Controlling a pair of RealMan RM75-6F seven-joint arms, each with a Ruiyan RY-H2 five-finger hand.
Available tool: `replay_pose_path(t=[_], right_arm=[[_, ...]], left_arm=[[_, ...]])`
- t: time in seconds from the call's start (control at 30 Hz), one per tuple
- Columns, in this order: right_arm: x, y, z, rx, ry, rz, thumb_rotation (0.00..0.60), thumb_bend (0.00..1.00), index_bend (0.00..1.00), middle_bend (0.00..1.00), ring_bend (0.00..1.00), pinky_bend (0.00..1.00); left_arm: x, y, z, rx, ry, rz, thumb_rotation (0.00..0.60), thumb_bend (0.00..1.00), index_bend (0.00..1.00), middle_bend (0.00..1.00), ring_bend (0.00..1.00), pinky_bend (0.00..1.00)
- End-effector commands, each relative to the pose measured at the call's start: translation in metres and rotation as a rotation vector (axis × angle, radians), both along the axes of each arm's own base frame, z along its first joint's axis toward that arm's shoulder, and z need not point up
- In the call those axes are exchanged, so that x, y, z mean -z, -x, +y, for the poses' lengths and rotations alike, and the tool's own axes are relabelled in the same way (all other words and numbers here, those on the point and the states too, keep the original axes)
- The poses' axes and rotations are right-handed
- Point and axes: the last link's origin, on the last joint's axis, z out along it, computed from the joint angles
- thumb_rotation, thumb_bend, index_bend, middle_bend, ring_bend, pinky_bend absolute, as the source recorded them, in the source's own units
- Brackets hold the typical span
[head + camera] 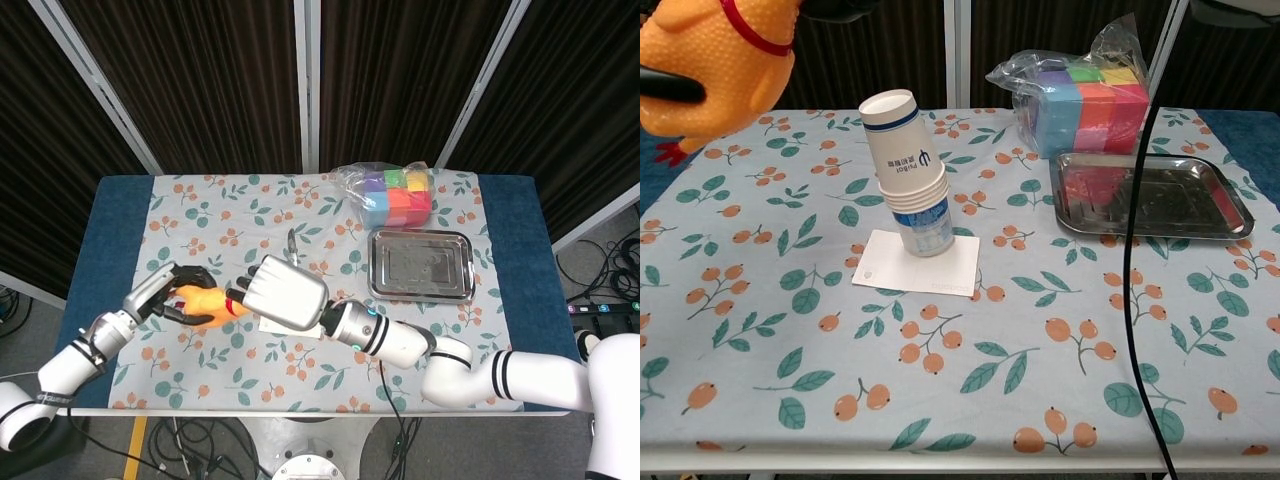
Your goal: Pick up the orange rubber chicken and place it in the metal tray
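The orange rubber chicken [200, 302] with a red collar is held above the table's left side by my left hand [168, 295], whose dark fingers wrap around it. In the chest view the chicken [712, 60] fills the top left corner, with a black finger [670, 86] across it. My right hand [284, 294] hovers just right of the chicken, back toward the head camera, fingertips at the collared end; whether it grips is hidden. The metal tray [421, 235] lies empty at the right and also shows in the chest view [1150, 195].
A stack of paper cups [910, 175] stands on a white card [925, 268] mid-table, under my right hand. A plastic bag of coloured blocks [395, 193] sits just behind the tray. A black cable [1132, 300] hangs in front of the chest camera.
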Motion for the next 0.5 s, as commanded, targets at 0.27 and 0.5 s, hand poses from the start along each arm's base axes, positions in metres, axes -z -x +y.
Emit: replay_pose_path(t=[0.27,0.5], right_arm=[[-0.001,0.007,0.014,-0.022,-0.015,0.005,0.600,0.39,1.00,0.76,0.74,0.95],[-0.003,0.015,0.005,0.015,0.003,-0.007,0.600,0.39,1.00,0.76,0.74,0.95]], left_arm=[[0.004,0.002,0.007,-0.043,-0.017,0.015,0.600,0.79,0.89,0.99,0.92,0.99],[0.000,-0.001,-0.002,-0.032,-0.035,-0.028,0.600,0.62,0.46,0.64,0.60,0.77]])
